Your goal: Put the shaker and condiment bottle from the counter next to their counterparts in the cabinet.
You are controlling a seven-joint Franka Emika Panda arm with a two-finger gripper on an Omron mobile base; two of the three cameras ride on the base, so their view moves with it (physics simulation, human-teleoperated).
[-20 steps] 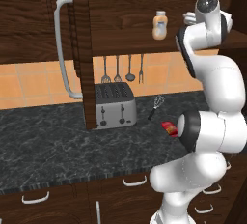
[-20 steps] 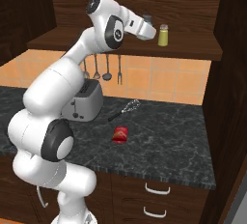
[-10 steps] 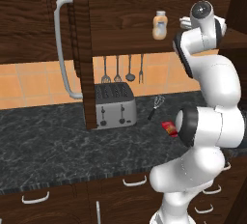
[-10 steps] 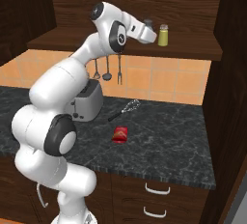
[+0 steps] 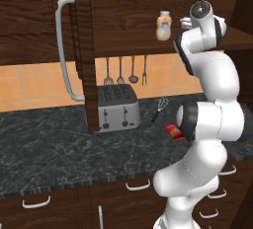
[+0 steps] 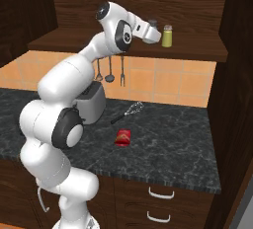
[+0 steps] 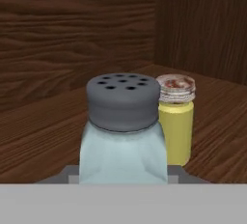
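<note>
the kitchen had a dark wood cabinet (image 6: 207, 50) with an open shelf above a black veined counter (image 6: 173, 144), orange tiles between them. the gripper (image 6: 157, 31) was up at the shelf, its jaws part closed on the shaker (image 7: 123, 136); the hand view showed the pale blue shaker with its grey holed cap close between the fingers, its base hidden, so whether it rested on the shelf could not be told. just beside and behind it stood the yellow-green shaker (image 7: 176, 119), upright on the shelf, the two apart in the right base view, where the yellow-green one (image 6: 167, 36) stood just past the gripper. counted: two shakers, one held and one on the shelf; two bottles, the peach bottle (image 5: 164, 25) upright on the shelf left of the gripper and the red bottle (image 6: 123, 136) lying on the counter, well below. one toaster (image 5: 117, 106) stood on the counter, one whisk (image 6: 129, 111) lay near the red bottle, and four utensils (image 5: 124, 71) hung on the tiles. the cabinet door (image 5: 59, 50) stood open with one long grey handle (image 5: 64, 45). against the earlier frames, the arm had reached further in, the gripper closer to the yellow-green shaker; the jaws kept the same width, and the red bottle, whisk and toaster lay as before.
</note>
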